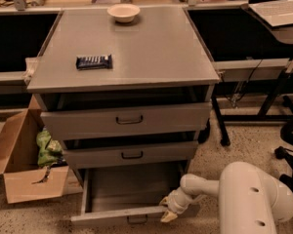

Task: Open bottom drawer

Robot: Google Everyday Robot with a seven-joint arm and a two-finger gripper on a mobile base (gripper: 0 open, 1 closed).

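Observation:
The bottom drawer (118, 215) of the grey metal cabinet stands pulled far out, its bare inside (129, 189) showing and its small dark loop handle (136, 220) at the lower edge of the view. My gripper (169, 210) is at the right end of the drawer's front, low near the floor, at the end of my white arm (254, 199). The middle drawer (131, 154) and the top drawer (127, 120) above it are each pulled out a little.
A white bowl (123, 12) and a dark snack bar (94, 61) lie on the cabinet top (151, 48). An open cardboard box (24, 165) with a green bag (48, 147) stands on the floor at the left. Desk legs and a chair base (289, 130) stand at the right.

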